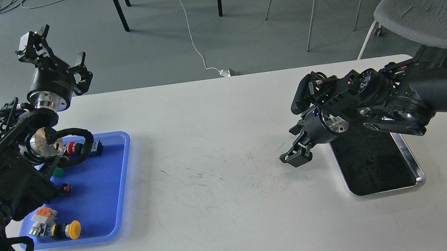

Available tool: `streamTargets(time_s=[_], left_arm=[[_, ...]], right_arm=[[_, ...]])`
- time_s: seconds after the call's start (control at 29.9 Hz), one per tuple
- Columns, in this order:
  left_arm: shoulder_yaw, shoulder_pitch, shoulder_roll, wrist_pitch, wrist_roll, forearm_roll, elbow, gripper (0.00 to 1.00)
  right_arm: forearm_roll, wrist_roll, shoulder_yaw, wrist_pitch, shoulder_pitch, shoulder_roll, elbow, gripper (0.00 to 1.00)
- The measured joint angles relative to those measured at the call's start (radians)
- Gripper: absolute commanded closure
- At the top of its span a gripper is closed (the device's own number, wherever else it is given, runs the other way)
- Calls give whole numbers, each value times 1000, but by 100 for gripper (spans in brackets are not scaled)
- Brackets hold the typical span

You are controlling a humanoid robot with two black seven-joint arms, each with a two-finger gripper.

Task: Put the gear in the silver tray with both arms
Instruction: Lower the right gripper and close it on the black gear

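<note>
My right gripper [293, 158] is lowered to the table just left of the silver tray [421, 172], on the spot where the small black gear lay. The gear is hidden under its fingers. The two fingers stand a little apart, so the gripper looks open. The tray has a shiny rim and a dark bottom with nothing in it, and my right arm crosses its far end. My left gripper [34, 37] is raised high at the back left, above the table's far edge, open and empty.
A blue plastic tray [126, 165] at the left holds a yellow push-button [73, 230], red buttons and small parts, partly under my left arm. Chairs [426, 13] and table legs stand on the floor behind the table. The white table top is scuffed in the middle.
</note>
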Motion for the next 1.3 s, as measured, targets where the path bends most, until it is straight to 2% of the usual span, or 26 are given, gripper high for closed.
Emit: streamTargets(time_s=[0.23,0.4,0.6,1.0,1.3], left_arm=[[2,1,6,0,0,0,0,1],[3,7,11,-1,0,0,0,1],[4,9,16,-2,0,0,0,1],[4,12,25,-3,0,1,0,1],[6,12,30,-2,0,3,0,1]], right_arm=[[3,0,-6,0,-9,29,-3,26],[2,0,-12,4,-10,32,-3,39],[0,0,-46,5,-5,38,-11,50],[3,0,-46,8,-8,59,-43,52],[3,0,-46,8,-10,101,-58,63]])
